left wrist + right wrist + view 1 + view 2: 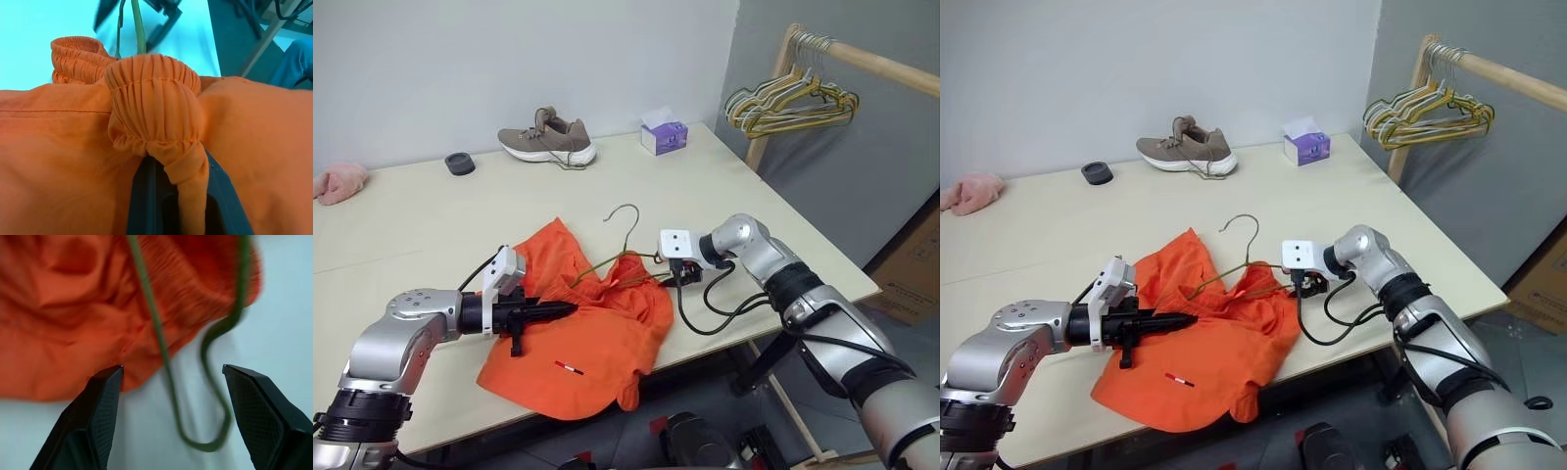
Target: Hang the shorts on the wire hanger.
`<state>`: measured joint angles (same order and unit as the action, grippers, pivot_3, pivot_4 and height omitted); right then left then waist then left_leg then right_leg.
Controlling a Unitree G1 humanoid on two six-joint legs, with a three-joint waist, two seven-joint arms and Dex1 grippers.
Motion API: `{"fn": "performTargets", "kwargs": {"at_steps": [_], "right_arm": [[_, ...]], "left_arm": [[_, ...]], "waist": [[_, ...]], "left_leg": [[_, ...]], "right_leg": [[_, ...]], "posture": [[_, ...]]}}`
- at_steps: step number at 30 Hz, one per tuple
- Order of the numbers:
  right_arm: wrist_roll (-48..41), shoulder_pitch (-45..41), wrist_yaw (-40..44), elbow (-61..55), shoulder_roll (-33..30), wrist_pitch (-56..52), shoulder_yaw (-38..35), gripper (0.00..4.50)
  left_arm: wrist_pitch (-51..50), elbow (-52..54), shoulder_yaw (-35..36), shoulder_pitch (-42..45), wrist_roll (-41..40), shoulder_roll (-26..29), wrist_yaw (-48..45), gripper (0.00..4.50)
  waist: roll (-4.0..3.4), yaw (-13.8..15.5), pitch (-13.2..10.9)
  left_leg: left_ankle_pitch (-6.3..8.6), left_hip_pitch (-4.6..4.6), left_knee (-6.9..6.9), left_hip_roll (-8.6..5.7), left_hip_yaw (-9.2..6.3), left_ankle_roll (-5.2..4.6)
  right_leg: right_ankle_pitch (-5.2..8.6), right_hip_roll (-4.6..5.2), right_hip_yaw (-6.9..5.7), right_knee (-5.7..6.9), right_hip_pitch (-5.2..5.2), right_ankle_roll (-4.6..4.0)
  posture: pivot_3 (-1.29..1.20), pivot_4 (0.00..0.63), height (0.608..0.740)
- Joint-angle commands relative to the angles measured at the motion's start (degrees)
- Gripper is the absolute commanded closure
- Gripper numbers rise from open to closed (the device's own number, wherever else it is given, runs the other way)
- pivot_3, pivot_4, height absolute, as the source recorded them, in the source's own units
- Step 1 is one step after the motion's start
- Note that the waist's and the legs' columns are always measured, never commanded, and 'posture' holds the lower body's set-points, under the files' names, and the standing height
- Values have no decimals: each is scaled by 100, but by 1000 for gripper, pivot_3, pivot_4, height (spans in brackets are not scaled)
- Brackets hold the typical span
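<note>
Left fingers clamp the waistband, right fingers spread over the wire

Left wrist view shows the left gripper (168,196) with its two black fingers (142,205) clenched on a bunched fold of gathered elastic waistband belonging to the shorts (151,98). In the left eye view, the same gripper (570,309) lies low and left of centre, its fingers pressed together where they reach the orange fabric.

The right gripper (171,377) has its fingers (105,391) spread well apart, grasping nothing. Between them, in the right wrist view, runs the thin wire of the wire hanger (168,382), blurred, with a bent loop of it lying on the pale counter (29,431). Whether either finger touches the wire cannot be told. In the left eye view this gripper (677,279) sits just right of the shorts' upper edge.

One pair of shorts (597,343) lies crumpled at the lower centre of the counter (431,225), near its front edge. One wire hanger (625,230) lies with its hook free above the shorts; the lower part of its triangle is hidden under the fabric.

At the upper part of the frame stand one shoe (548,137), one small dark round thing (460,164), one purple tissue box (664,135) and one pink cloth (340,182), cut off by the left edge. A bunch of hangers (788,103) hangs on a wooden rail (881,67) at upper right; their count is hard to make out.
</note>
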<state>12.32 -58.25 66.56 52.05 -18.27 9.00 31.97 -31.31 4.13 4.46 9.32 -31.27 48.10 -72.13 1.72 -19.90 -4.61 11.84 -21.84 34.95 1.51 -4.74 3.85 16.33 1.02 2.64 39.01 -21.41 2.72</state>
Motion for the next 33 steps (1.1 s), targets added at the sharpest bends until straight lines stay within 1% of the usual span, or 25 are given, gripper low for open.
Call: {"fn": "performTargets", "kwargs": {"at_steps": [1,6,7,8,10,12,18,21,24,28,31,33], "right_arm": [[149,-337,68,190,174,238,-38,2232],[324,-403,30,347,335,253,-74,3904],[341,-407,30,358,342,265,-86,4258],[343,-409,37,356,342,267,-107,4499],[339,-407,64,340,337,264,-156,4500],[287,-382,137,267,320,221,-221,4500],[77,-189,462,-214,175,6,-440,4500],[-6,-44,576,-518,96,-170,-522,4500],[-176,199,747,-1030,-25,-476,-669,4500],[-309,441,765,-1514,-103,-806,-774,4500],[-404,606,780,-1848,-135,-1042,-801,4500],[-450,684,779,-2013,-150,-1153,-799,4500]], "left_arm": [[115,248,36,62,19,83,-25,4500],[263,353,6,-21,89,15,32,4500],[146,357,0,-20,33,17,30,4500],[115,329,-11,4,65,-3,102,4263],[-25,287,-2,58,16,-50,195,3786],[1,284,2,66,37,-65,220,3194],[600,221,130,-22,355,-160,479,1412],[799,162,240,-50,422,-183,602,1412],[772,21,815,-69,256,-138,917,1412],[659,-238,1473,-118,48,-63,1205,1412],[640,-702,1958,-50,-14,44,1443,1412],[617,-1046,2162,28,-28,120,1499,1412]], "waist": [[0,-2,0],[-1,-25,2],[-1,-24,2],[-1,-22,3],[-1,-18,4],[-1,-17,4],[-1,7,4],[-2,33,4],[-2,43,3],[-1,74,5],[-3,109,5],[-6,138,4]], "left_leg": [[0,2,0,1,-2,0],[-1,9,1,2,-6,0],[-1,8,2,1,-5,1],[-1,8,2,1,-5,1],[-1,7,2,1,-5,0],[-1,7,2,1,-5,0],[-1,7,3,1,-6,1],[-1,7,3,1,-5,1],[-1,8,3,2,-6,0],[-1,8,3,3,-5,0],[-1,8,4,6,-15,0],[-1,8,4,1,-12,0]], "right_leg": [[0,-1,-1,2,0,0],[-1,-3,-3,10,4,-1],[-1,-3,-2,10,4,-2],[-1,-2,-1,10,4,-1],[-1,-2,-2,8,4,-1],[-1,-2,-2,8,4,-1],[-2,-2,-3,9,4,-2],[-2,-2,-1,9,4,-2],[-2,-2,-1,10,3,-2],[-2,-3,-2,12,2,-2],[-2,-6,-11,11,3,-2],[-2,-3,-8,11,3,-2]], "posture": [[-240,0,740],[-242,0,740],[-243,0,740],[-242,0,740],[-243,0,740],[-243,0,740],[-239,0,740],[-236,0,740],[-229,0,740],[-221,0,740],[-212,0,740],[-212,0,740]]}}
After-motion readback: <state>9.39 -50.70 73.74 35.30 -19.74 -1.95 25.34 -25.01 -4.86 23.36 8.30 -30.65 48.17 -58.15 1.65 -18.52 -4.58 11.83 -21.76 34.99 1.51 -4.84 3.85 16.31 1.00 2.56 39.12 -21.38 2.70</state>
